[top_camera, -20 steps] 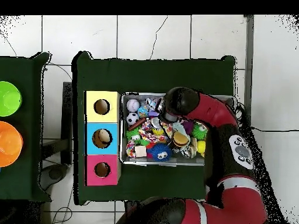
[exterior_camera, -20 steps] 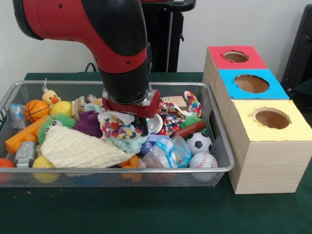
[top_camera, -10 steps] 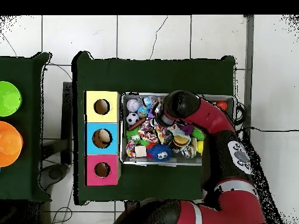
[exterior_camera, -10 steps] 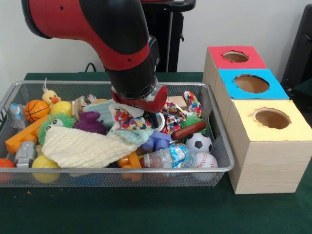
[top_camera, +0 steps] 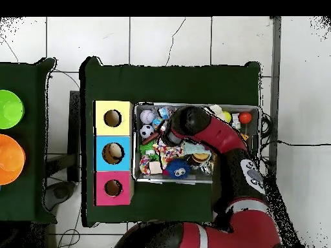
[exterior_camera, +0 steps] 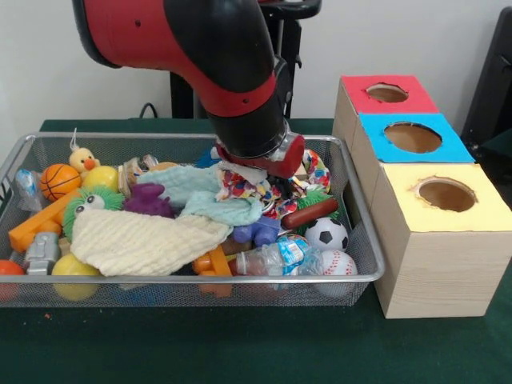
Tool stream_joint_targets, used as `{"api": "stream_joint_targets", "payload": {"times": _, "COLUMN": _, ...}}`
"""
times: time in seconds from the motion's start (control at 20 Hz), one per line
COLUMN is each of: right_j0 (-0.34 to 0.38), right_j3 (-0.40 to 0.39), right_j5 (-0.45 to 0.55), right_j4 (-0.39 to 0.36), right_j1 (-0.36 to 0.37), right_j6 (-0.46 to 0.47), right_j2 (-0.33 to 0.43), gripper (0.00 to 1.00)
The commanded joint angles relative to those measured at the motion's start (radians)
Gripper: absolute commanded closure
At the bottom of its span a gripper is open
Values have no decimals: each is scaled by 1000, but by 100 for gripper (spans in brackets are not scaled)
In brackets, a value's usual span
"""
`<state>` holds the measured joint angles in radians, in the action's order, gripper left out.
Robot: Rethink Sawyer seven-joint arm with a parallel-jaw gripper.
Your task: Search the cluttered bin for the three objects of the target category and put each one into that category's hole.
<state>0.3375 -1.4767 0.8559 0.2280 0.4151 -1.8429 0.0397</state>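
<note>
Mid-search over the bin [exterior_camera: 364,264], gripper [exterior_camera: 258,186] low by the patterned cloth [exterior_camera: 240,186], grip unclear behind the wrist; next, probably shifting the cloth within the bin.

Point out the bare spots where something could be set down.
Bare green table runs in front of the wire bin and the yellow-topped box. The bin itself is packed edge to edge with toys and cloths, with the arm pressing into its middle.
</note>
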Motion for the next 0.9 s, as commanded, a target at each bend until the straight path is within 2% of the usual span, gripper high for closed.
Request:
{"api": "stream_joint_targets", "payload": {"times": 0.05, "right_j0": -37, "right_j3": -93, "right_j5": -6, "right_j4": 56, "right_j1": -22, "right_j6": -232, "right_j2": 30, "gripper": 0}}
{"api": "stream_joint_targets", "payload": {"times": 0.2, "right_j0": -47, "right_j3": -81, "right_j5": -12, "right_j4": 33, "right_j1": -22, "right_j6": -218, "right_j2": 12, "gripper": 0}}
{"api": "stream_joint_targets", "payload": {"times": 0.45, "right_j0": -93, "right_j3": -1, "right_j5": -45, "right_j4": -179, "right_j1": -33, "right_j6": -77, "right_j2": -121, "gripper": 0}}
{"api": "stream_joint_targets", "payload": {"times": 0.65, "right_j0": -31, "right_j3": -7, "right_j5": -82, "right_j4": -302, "right_j1": -7, "right_j6": 81, "right_j2": -132, "gripper": 0}}
{"api": "stream_joint_targets", "payload": {"times": 0.9, "right_j0": 62, "right_j3": -18, "right_j5": -79, "right_j4": -402, "right_j1": 25, "right_j6": 184, "right_j2": -76, "gripper": 0}}
